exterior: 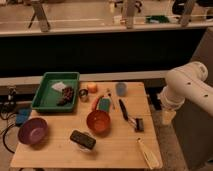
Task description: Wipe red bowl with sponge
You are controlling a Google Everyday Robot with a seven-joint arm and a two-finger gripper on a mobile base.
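The red bowl [98, 121] sits upright near the middle of the wooden table [55, 152]. The teal-green sponge [104, 104] lies just behind it, close to its far rim. The white links of my arm [186, 89] and the gripper show, at the right edge beside the table. The gripper itself is open, well to the right of the bowl and sponge and higher than the table top.
A purple bowl [33, 131] sits front left and a black block [82, 139] lies in front of the red bowl. A green tray [56, 91] is back left. A blue cup [121, 89], a small can [83, 94], a black-handled brush [129, 115] and a pale utensil [147, 152] are also there.
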